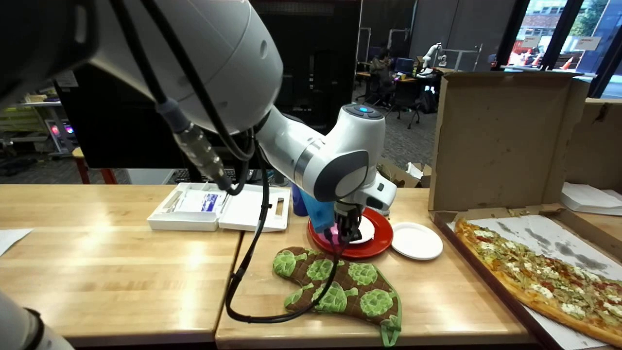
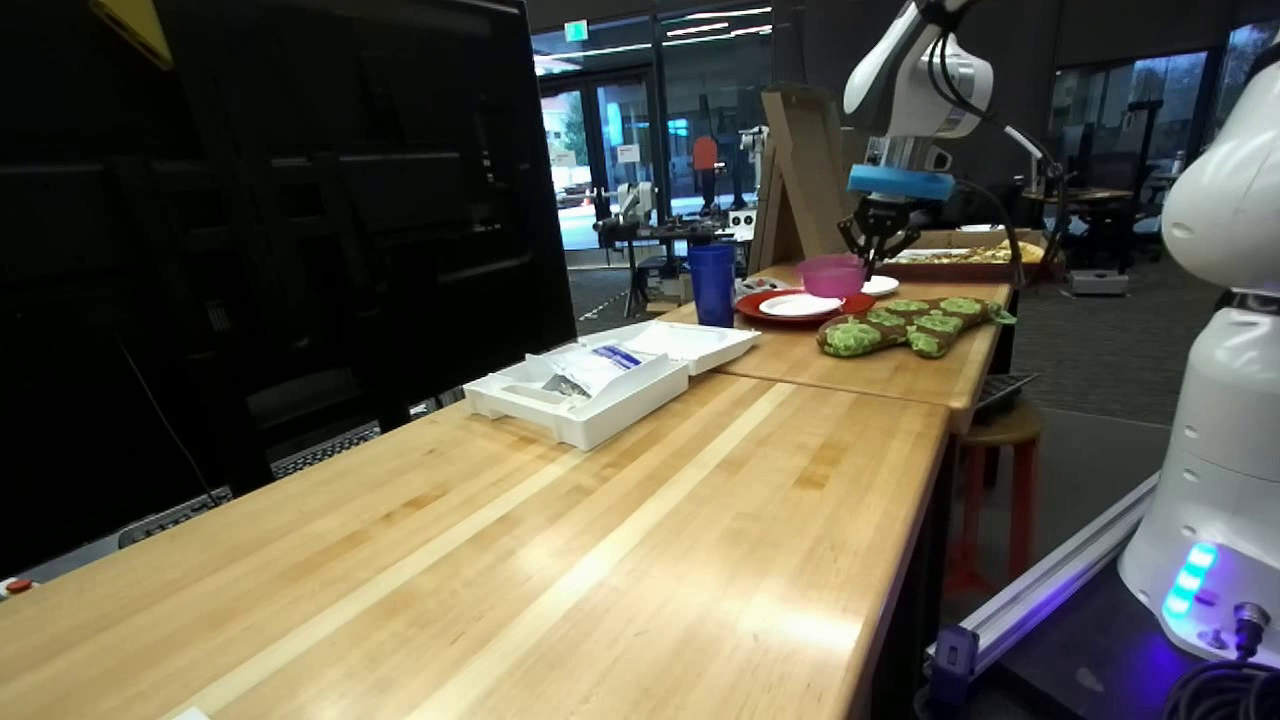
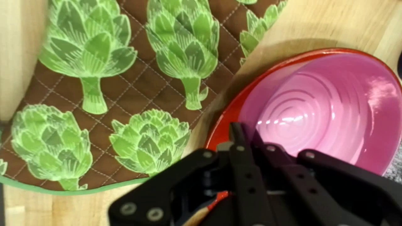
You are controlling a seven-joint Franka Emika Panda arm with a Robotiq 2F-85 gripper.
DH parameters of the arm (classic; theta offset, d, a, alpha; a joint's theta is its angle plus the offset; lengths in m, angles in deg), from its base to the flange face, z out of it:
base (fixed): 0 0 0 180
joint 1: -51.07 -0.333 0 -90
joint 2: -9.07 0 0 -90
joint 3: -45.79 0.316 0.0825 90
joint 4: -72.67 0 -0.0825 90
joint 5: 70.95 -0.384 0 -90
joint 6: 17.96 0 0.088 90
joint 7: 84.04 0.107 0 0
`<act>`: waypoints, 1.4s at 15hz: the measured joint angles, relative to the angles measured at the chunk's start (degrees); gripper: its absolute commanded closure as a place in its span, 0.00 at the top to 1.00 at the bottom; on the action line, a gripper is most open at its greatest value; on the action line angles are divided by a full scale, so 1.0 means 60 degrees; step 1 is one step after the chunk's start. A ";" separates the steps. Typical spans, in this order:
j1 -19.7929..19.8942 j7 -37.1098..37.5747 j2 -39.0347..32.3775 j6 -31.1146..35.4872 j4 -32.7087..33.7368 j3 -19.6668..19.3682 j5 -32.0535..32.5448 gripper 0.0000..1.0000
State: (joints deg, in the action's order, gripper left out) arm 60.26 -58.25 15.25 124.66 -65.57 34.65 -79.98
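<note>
Black fingers (image 3: 238, 141) pinch a round, translucent pink bowl (image 3: 307, 116) by its rim! Near them: a brown quilted mitt (image 3: 135, 84)!

daylight through windows (image 1: 537, 29); glare on tabletop (image 2: 620, 530); nearest arm section (image 1: 43, 43) seemingly defocused.

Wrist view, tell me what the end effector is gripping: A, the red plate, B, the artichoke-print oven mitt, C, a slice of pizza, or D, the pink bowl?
D, since in the wrist view the end effector is closed on the rim of the pink bowl, with one finger on either side of the wall.
</note>
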 measured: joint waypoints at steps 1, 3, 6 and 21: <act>0.0027 -0.0253 0.0183 0.0000 -0.0208 0.0000 0.0091 0.01; 0.0105 -0.0731 0.0475 0.0000 -0.0588 0.0000 0.0359 0.01; 0.0263 -0.1431 0.0766 0.0002 -0.1090 0.0000 0.0861 0.01; 0.0033 -0.4749 0.2541 0.0347 -0.2738 0.0001 0.0614 0.01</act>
State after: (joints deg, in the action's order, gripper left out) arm 60.46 -86.74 30.49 126.74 -82.00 34.66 -76.30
